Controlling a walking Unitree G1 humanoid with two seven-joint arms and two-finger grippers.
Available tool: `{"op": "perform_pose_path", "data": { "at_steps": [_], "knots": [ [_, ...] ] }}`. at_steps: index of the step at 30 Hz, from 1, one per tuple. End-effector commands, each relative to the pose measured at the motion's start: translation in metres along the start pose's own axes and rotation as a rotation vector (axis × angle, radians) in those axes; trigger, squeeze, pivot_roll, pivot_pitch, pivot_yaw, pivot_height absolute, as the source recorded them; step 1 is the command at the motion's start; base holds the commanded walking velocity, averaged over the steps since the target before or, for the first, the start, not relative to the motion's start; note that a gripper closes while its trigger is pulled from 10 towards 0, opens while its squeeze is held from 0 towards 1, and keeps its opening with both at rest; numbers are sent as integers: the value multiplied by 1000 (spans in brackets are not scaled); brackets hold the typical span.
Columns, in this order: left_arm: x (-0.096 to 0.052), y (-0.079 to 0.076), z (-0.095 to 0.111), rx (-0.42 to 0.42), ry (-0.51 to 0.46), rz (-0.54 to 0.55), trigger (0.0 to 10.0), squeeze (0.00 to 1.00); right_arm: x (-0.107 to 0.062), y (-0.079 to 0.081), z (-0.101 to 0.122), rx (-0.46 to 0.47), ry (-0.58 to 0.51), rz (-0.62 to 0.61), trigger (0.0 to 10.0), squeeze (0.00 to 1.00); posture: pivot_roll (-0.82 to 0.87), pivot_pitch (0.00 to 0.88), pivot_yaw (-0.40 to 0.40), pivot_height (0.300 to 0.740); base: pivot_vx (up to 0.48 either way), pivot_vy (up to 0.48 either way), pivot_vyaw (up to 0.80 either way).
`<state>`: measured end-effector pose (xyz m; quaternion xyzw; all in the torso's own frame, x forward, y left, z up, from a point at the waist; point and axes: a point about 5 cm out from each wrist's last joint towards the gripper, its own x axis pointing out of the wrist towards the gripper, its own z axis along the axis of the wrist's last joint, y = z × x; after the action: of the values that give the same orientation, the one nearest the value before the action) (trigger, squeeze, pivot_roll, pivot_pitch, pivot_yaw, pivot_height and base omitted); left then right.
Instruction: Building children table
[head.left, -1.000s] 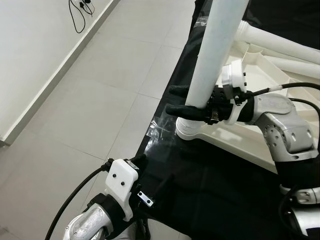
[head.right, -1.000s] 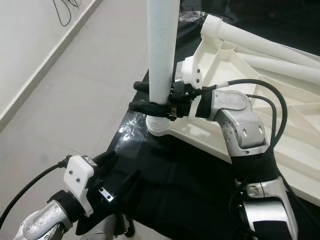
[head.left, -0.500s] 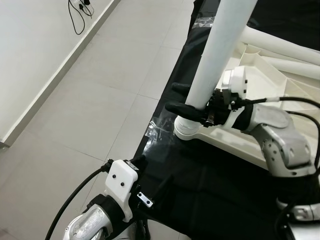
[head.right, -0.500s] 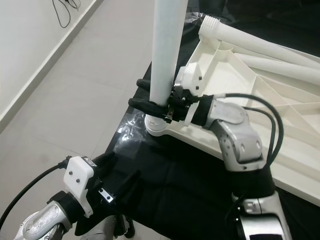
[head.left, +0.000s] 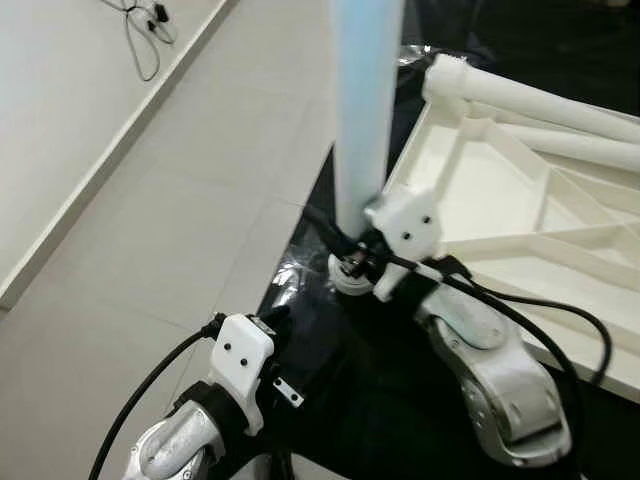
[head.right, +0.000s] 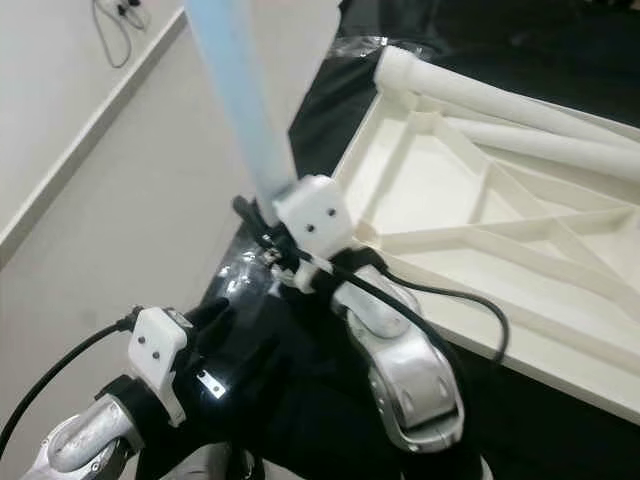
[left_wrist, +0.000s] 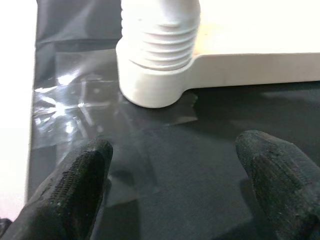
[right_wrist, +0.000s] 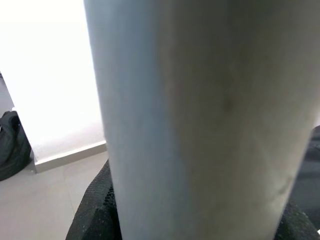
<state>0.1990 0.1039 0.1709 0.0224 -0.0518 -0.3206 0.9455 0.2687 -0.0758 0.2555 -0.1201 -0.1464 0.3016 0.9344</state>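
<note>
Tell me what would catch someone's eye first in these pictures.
The tall white table leg stands upright at the near corner socket of the upturned white tabletop, with the right gripper closed around its base. The tabletop lies on a black sheet over a work table. The left gripper hangs open just short of that corner.

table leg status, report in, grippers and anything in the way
Right gripper shut on table leg, low near its threaded end. Leg upright in corner socket of upturned tabletop. Left gripper open, short of socket. Nothing blocking.
</note>
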Motion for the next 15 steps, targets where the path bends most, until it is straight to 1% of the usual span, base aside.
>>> {"op": "perform_pose_path", "data": {
  "at_steps": [1,5,7,9,11,13,14,15],
  "knots": [
    [-4,-1,-10,0,45,-4,10000,0,-5,-4,-54,88,281,-65,10000,0,0,378,72,740,0,0,0],
    [-4,1,-11,3,45,5,10000,0,-6,-1,-56,107,285,-92,10000,0,2,372,72,740,0,0,0],
    [-3,4,-12,10,45,11,10000,0,-9,7,-56,119,297,-151,10000,0,5,351,77,740,0,0,0],
    [-3,8,-12,19,40,19,10000,0,-12,12,-59,122,308,-188,10000,0,4,341,79,740,0,0,0],
    [-3,8,-12,19,40,19,10000,0,-12,12,-59,122,308,-188,10000,0,4,341,79,740,0,0,0],
    [-2,19,-5,46,21,51,10000,0,-14,14,-65,120,322,-208,10000,0,8,322,82,740,0,0,0],
    [-2,19,-5,46,21,51,10000,0,-14,14,-65,120,322,-208,10000,0,8,322,82,740,0,0,0],
    [-2,37,10,73,-22,105,10000,0,-16,13,-70,121,327,-259,10000,0,18,307,86,740,0,0,0]
  ]
}}
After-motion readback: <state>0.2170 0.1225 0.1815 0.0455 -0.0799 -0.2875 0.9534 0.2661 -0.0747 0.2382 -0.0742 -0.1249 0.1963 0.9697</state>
